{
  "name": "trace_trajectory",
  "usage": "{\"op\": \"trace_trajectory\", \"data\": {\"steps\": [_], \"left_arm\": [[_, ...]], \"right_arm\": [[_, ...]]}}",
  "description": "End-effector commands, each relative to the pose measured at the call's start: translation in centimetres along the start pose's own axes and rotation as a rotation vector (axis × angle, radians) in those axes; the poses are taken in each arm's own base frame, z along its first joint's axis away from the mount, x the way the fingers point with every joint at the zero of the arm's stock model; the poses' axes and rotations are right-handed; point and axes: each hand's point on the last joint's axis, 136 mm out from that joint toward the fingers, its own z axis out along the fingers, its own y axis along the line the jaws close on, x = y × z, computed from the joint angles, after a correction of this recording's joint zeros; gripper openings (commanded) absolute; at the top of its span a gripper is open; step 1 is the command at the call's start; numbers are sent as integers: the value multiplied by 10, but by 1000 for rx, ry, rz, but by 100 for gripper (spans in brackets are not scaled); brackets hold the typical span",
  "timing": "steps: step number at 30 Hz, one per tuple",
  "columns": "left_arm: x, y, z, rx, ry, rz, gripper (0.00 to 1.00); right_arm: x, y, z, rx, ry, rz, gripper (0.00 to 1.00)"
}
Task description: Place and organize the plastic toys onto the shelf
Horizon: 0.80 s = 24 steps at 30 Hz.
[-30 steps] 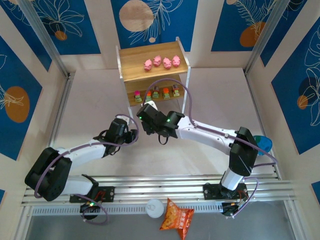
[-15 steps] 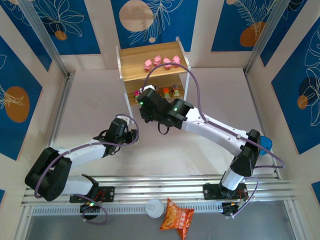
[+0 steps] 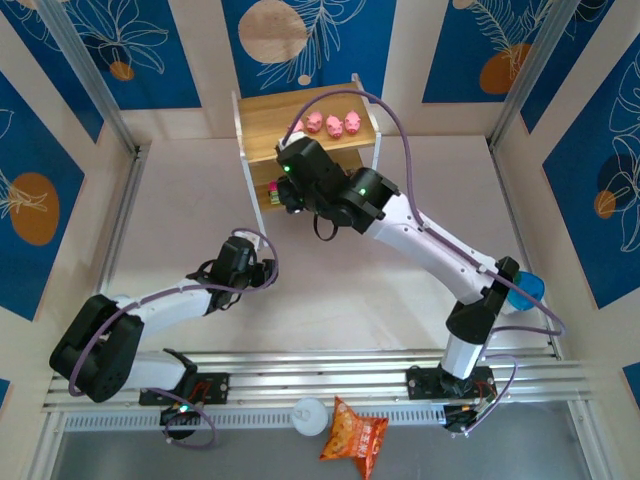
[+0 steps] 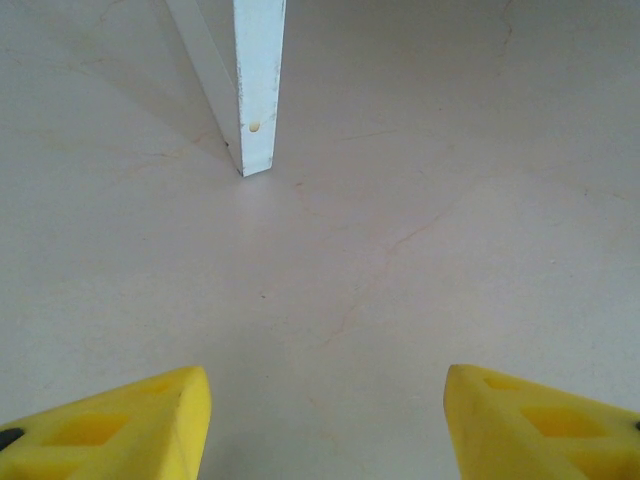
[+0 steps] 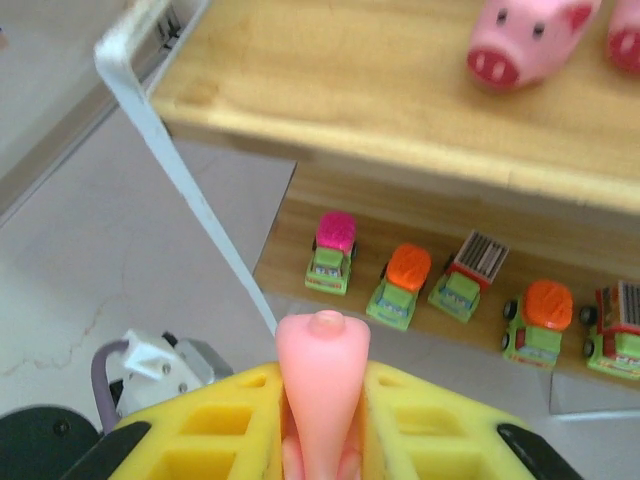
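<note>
The shelf (image 3: pixel 270 120) stands at the back of the table, with four pink pigs (image 3: pixel 332 123) showing on its top board. My right gripper (image 3: pixel 290 193) hovers at the shelf's front left corner, shut on another pink pig (image 5: pixel 322 385) pinched between its yellow fingers (image 5: pixel 200 430). In the right wrist view, a pig (image 5: pixel 525 45) sits on the top board (image 5: pixel 330 90), and several green-based toy trucks (image 5: pixel 400 285) line the lower board. My left gripper (image 3: pixel 262 270) is open and low over bare table, holding nothing, with a white shelf leg (image 4: pixel 258 90) ahead of it.
An orange snack bag (image 3: pixel 352 432) and a white round object (image 3: pixel 308 415) lie beyond the near rail. A blue object (image 3: pixel 525 288) sits at the right wall. Patterned walls enclose the table on three sides.
My right arm has raised the pink pig at the shelf's front left corner. The left arm has not moved.
</note>
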Motion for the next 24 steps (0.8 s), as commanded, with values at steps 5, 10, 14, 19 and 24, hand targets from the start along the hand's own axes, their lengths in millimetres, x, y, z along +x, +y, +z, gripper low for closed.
{"op": "trace_trajectory", "data": {"steps": [5,10,14,19,24], "left_arm": [[-4,-3,3,25,-5,-22,64],[-3,-2,5,18,-3,-23,64],[-3,-4,7,26,0,-26,64],[-3,-4,7,29,0,-27,64],[-4,-4,7,29,0,-30,64]], "right_arm": [[-35,-5,5,5,-42,-39,23],[-55,-4,15,2,-64,-55,24],[-68,-6,24,2,-82,-59,24],[-78,-12,38,-2,-101,-46,25],[-83,-11,49,-14,-120,-49,25]]}}
